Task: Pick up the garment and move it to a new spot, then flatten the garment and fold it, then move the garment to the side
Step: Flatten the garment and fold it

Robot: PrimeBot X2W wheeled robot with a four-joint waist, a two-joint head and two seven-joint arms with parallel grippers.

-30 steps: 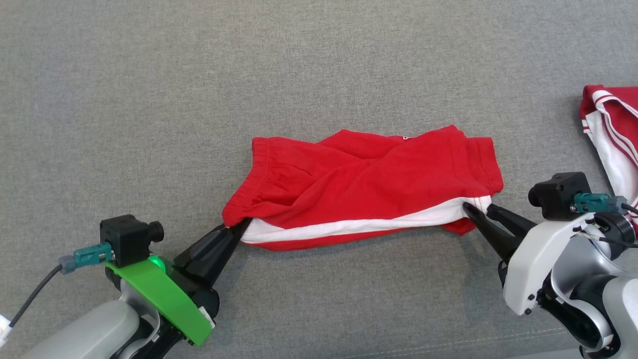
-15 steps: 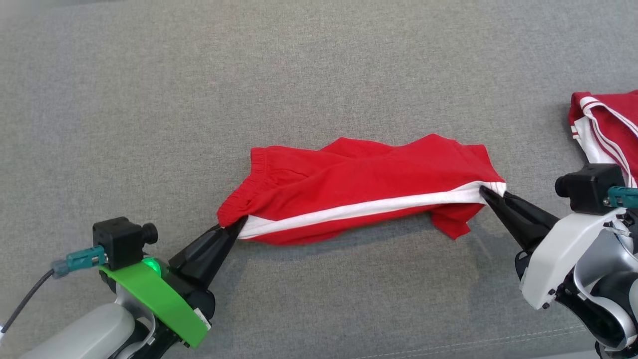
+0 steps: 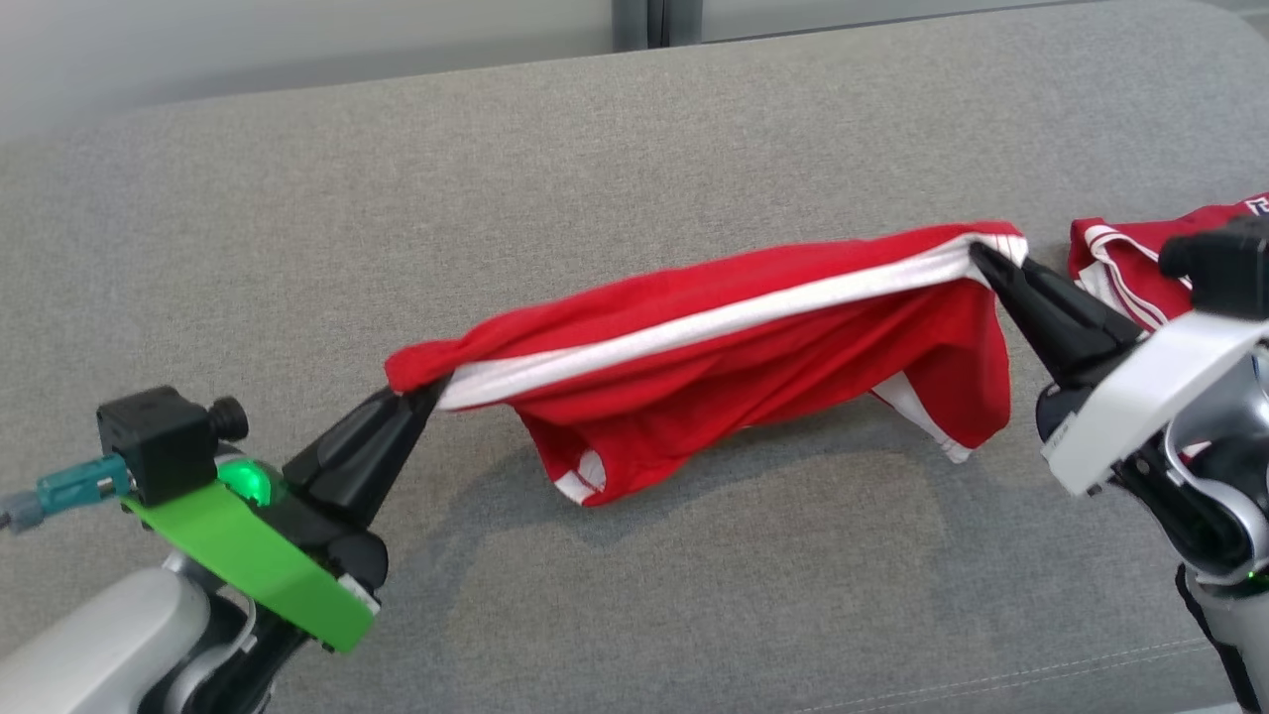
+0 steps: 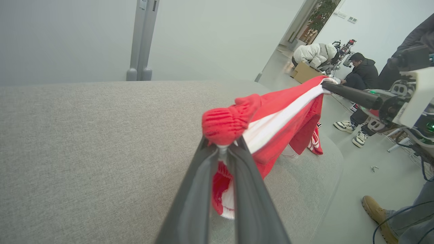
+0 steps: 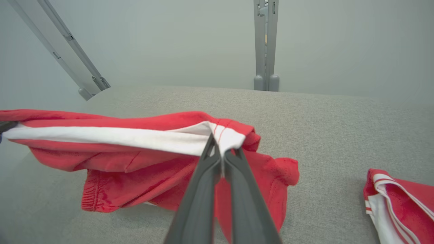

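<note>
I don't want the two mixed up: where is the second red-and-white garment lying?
The second garment lies on the grey cushion, at the head view's far right, just behind the right gripper and clear of the red shorts it grips.

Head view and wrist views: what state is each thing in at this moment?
Shorts: held up, stretched between both grippers, white stripe taut, the rest hanging.
Left gripper: shut on the waistband end.
Right gripper: shut on the hem end, at the white stripe.
Second garment: lying crumpled on the cushion, untouched.
</note>
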